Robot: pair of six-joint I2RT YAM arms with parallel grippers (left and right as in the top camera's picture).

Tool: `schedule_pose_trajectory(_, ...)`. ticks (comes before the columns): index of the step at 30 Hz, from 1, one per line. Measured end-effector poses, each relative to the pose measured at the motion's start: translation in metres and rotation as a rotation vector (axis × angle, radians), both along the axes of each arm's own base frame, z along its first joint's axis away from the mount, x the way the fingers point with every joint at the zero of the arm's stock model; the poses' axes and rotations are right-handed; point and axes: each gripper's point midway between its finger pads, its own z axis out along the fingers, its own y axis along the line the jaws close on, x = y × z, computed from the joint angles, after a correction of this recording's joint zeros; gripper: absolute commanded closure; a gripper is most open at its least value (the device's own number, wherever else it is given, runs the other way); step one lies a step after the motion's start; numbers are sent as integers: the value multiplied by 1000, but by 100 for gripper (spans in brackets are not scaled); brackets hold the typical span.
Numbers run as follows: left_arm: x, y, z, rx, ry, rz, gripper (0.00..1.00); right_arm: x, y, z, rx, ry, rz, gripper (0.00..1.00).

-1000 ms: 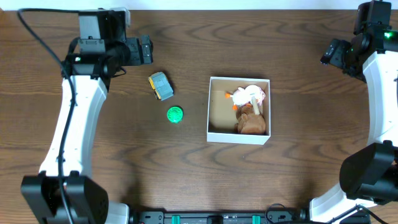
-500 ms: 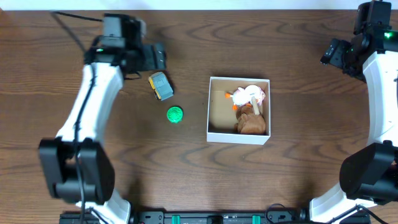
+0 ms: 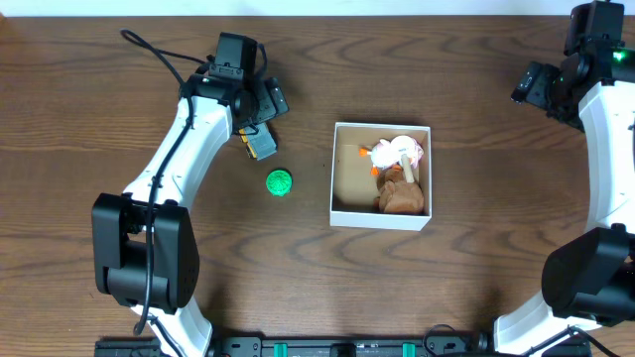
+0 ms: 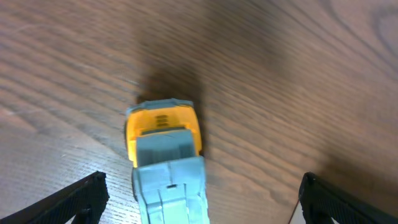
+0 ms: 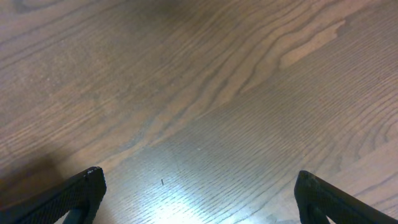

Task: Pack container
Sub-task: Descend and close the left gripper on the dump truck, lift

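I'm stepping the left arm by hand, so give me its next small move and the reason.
Probably lower the left gripper straight down: its jaws stand open either side of the toy truck, which lies on the table below them, not yet gripped and outside the container.

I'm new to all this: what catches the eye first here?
A white cardboard box sits at the centre, with a white toy and a brown toy already inside. To its left, the left gripper hangs open over a yellow-and-grey toy truck, and a small green ball lies close beside the truck.
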Motion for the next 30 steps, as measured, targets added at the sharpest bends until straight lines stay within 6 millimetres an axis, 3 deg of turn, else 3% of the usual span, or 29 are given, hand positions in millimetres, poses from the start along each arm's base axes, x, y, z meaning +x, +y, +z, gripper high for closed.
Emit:
schedule_pose_trajectory(5, 0, 6, -11, 9, 23, 72, 2, 0, 0, 0, 0, 0, 0, 1)
schedule_pose_trajectory(11, -5, 4, -54, 10, 128, 88, 2, 0, 0, 0, 0, 0, 0, 1)
schedule_pose_trajectory(14, -8, 4, -65, 14, 159, 88, 2, 0, 0, 0, 0, 0, 0, 1)
schedule_pose_trajectory(30, -9, 4, -67, 12, 163, 90, 5, 0, 0, 0, 0, 0, 0, 1)
